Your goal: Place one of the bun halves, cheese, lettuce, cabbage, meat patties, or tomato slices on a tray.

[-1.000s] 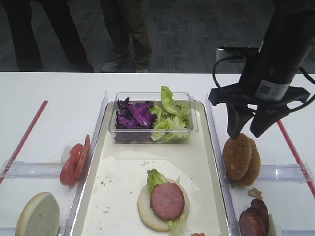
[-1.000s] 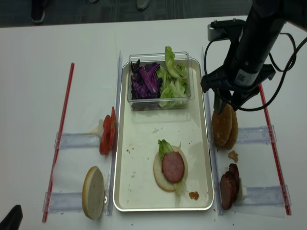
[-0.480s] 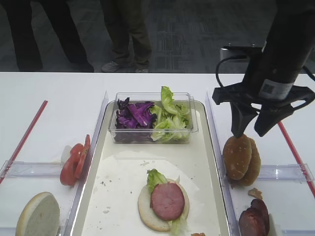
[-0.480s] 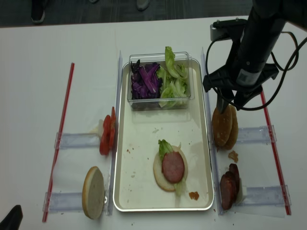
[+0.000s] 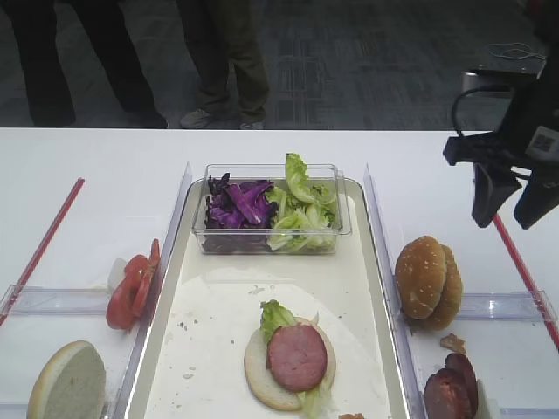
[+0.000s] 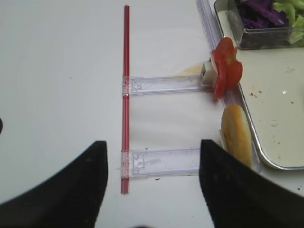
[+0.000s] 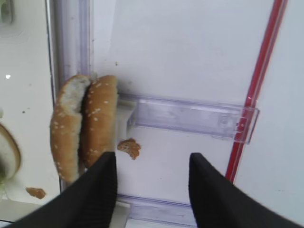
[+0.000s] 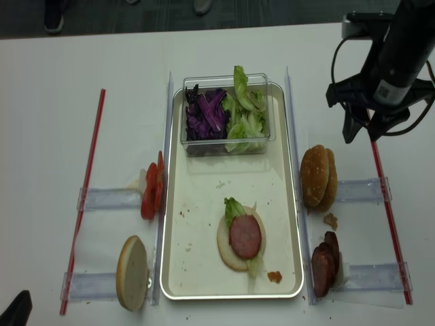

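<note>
While my right gripper (image 5: 509, 216) hangs wide open, empty, above table, seeded bun halves (image 5: 428, 281) stand on edge well below-left, just outside tray (image 8: 285, 204). Tray holds bun base, lettuce (image 5: 276, 314), meat patty (image 5: 297, 356). Left gripper (image 6: 152, 190) parted, empty.

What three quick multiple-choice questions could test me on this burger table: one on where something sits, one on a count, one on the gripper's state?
1. Where is the clear tub of greens?
A. far end of the tray
B. left of the tray
C. on the floor

2. How many meat patties lie on the open bun?
A. none
B. one
C. three

3. The right gripper is:
A. gripping a bun
B. open, holding nothing
C. inside the tub

Answers: A, the tub sits within the tray's far rim; B, a single patty shows; B, its jaws are apart with nothing between.
</note>
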### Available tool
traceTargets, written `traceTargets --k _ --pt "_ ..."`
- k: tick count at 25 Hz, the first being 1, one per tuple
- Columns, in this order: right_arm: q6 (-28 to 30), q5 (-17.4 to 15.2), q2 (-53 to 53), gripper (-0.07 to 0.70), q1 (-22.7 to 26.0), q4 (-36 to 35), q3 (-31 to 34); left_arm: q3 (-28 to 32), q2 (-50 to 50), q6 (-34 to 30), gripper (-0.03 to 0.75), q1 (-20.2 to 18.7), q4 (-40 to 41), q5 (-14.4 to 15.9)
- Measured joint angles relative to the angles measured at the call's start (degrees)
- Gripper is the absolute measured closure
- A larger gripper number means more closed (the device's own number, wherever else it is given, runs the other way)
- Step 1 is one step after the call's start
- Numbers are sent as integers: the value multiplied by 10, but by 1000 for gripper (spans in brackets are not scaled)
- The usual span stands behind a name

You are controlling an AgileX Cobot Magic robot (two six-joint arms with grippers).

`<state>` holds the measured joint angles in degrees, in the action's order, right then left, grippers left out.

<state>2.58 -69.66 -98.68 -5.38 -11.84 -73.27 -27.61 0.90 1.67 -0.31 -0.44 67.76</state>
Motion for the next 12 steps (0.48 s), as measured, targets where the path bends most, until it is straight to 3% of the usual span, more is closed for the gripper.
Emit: traceTargets --k 6,12 --pt "18 0 0 232 43 13 0 0 0 0 315 0 0 0" --pt "20 0 0 232 53 35 0 0 0 0 315 0 0 0"
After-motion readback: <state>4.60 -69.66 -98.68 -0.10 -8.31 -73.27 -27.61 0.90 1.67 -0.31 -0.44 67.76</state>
